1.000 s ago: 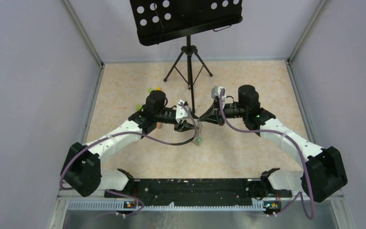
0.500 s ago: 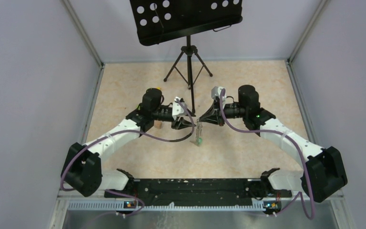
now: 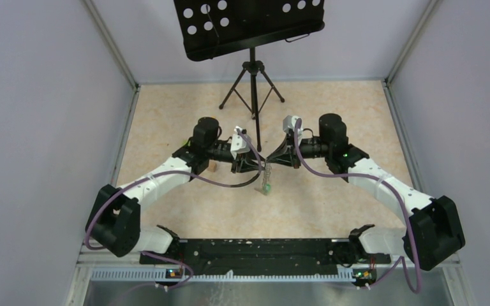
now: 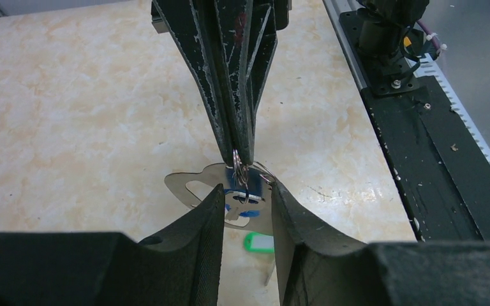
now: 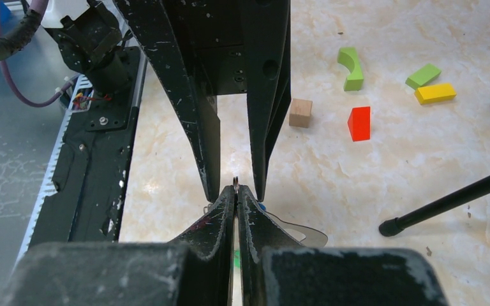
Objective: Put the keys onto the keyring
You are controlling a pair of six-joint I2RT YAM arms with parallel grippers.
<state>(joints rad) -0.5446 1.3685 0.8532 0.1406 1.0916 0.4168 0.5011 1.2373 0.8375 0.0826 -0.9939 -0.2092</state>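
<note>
My right gripper (image 5: 236,189) is shut on a thin metal keyring (image 5: 235,182), which shows edge-on at its tips. Below the keyring (image 4: 236,159) hang a flat silvery plate (image 4: 188,186), a metal key with a blue tag (image 4: 250,205) and a short chain. The key with the green tag (image 4: 258,243) dangles lowest, just above the table. My left gripper (image 4: 245,189) faces the right one, its jaws standing apart on either side of the blue-tagged key. In the top view the two grippers, left (image 3: 255,166) and right (image 3: 273,160), meet mid-table with the green tag (image 3: 265,188) below them.
Loose blocks lie to the left: a wooden cube (image 5: 300,113), a red block (image 5: 359,123), a yellow block (image 5: 435,93) and two green ones (image 5: 351,69). A black tripod stand (image 3: 252,83) stands behind the grippers, one leg (image 5: 446,201) close by. The black base rail (image 4: 421,146) runs along the near edge.
My left gripper has stayed in place and its jaws have narrowed around the blue-tagged key. The right gripper has stayed put, still shut on the ring.
</note>
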